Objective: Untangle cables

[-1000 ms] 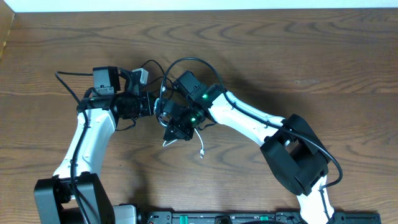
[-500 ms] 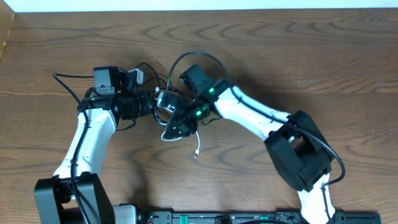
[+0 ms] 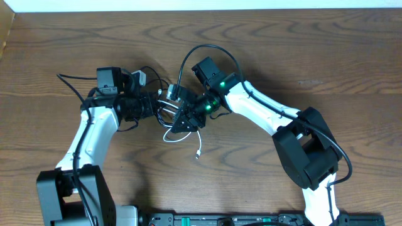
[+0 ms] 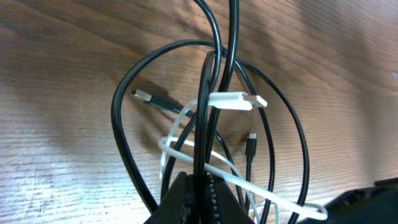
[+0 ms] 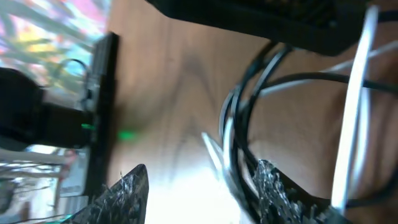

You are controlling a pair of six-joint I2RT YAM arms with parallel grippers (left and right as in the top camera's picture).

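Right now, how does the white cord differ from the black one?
The black cord sweeps in several wide loops; the white cord makes one smaller curve threaded through them. The black cord's strands are pinched in the left gripper; the white cord's plug end sticks out ungripped. Both are thin, plug-ended and tangled together above the table.

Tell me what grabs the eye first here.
Both arms meet mid-table over a tangle of cables. The jaws of the left arm are shut on strands of the black cable, whose loops fan out over the wooden table. The white cable threads through those loops, its plug crossing the black strands in the left wrist view. The jaws of the right arm stand apart right beside the tangle.
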